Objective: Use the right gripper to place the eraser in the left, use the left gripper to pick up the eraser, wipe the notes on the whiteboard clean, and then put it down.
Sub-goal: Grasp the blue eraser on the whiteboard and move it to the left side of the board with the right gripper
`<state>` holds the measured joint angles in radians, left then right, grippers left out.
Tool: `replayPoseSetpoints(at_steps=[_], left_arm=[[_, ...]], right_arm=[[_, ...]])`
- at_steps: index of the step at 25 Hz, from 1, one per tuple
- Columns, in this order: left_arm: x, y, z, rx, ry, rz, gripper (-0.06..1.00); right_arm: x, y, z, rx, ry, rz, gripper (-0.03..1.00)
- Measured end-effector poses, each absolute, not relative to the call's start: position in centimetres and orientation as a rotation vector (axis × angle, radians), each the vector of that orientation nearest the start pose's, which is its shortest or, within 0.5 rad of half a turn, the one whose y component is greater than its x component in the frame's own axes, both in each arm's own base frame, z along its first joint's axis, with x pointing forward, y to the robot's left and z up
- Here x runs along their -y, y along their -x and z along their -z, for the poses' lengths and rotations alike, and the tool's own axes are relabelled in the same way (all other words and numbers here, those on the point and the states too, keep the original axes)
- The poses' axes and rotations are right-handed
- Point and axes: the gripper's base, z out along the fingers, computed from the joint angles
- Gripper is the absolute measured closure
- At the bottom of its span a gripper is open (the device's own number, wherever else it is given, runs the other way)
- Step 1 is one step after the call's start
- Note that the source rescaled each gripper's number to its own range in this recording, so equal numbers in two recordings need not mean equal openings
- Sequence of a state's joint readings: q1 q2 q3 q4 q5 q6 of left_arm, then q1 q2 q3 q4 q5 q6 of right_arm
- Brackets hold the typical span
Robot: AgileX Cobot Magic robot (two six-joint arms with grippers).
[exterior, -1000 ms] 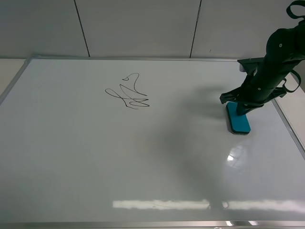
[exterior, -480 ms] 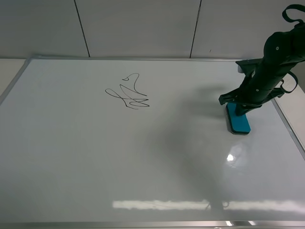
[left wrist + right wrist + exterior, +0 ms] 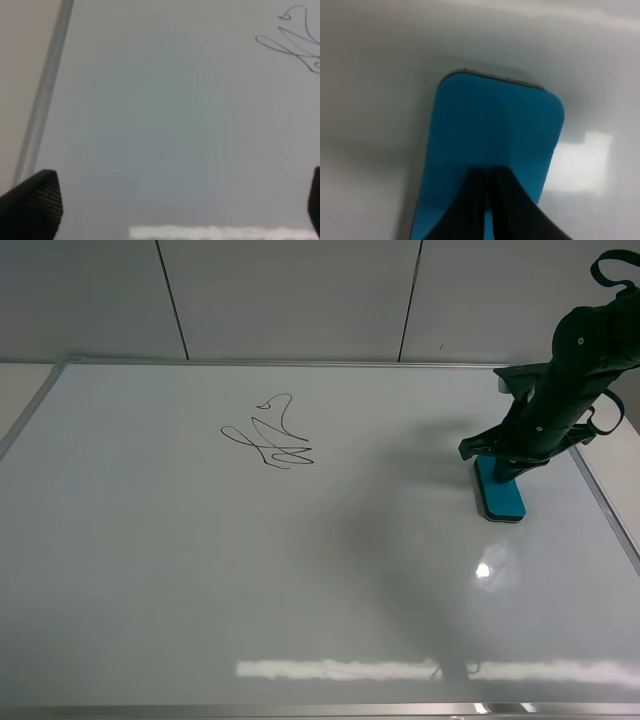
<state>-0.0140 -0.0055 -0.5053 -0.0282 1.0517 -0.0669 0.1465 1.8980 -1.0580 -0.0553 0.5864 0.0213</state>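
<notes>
The teal-blue eraser (image 3: 500, 498) lies flat on the right part of the whiteboard (image 3: 300, 580), near its right frame. My right gripper (image 3: 499, 468) stands over the eraser's far end. In the right wrist view its fingers (image 3: 470, 200) are pressed together with only a thin slit between them, right over the eraser's top (image 3: 490, 130). My left gripper (image 3: 175, 205) is open and empty over bare board; it is out of the high view. The notes (image 3: 272, 435) are a black scribble on the upper left of the board, also in the left wrist view (image 3: 295, 42).
The board's silver frame (image 3: 30, 410) runs along the left side and shows in the left wrist view (image 3: 47, 85). The right frame (image 3: 605, 505) passes close to the eraser. A grey panelled wall (image 3: 300, 300) stands behind the board.
My right arm has stayed nearly in place over the eraser. The eraser stays in place on the board.
</notes>
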Motion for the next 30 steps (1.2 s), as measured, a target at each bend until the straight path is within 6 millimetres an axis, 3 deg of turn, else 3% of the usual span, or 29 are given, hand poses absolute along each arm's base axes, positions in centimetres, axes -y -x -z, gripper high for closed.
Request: replayPoseSetpoints(at_steps=[4, 7, 11, 16, 23, 30], left_arm=[[0.2, 0.6, -27.9, -2.025, 0.052, 0.085, -0.06], [0.2, 0.6, -27.9, -2.025, 0.052, 0.085, -0.06], [0.2, 0.6, -27.9, -2.025, 0.052, 0.085, -0.06], [0.2, 0.6, -27.9, -2.025, 0.052, 0.085, -0.06], [0.2, 0.6, -27.9, -2.025, 0.052, 0.085, -0.06], [0.2, 0.6, -27.9, -2.025, 0.052, 0.085, -0.06]], right_arm=[[-5.9, -34.1, -13.4, -2.891, 0.323, 0.042, 0.97], [-8.5, -33.6, -13.4, -2.87, 0.439, 0.035, 0.97], [-13.3, -32.0, -13.3, -2.847, 0.581, 0.002, 0.97], [-20.2, -28.4, -13.1, -2.804, 0.714, -0.071, 0.97], [-27.4, -24.1, -12.2, -2.783, 0.589, -0.25, 0.97], [-32.4, -23.8, -11.7, -2.8, 0.551, -0.326, 0.97]])
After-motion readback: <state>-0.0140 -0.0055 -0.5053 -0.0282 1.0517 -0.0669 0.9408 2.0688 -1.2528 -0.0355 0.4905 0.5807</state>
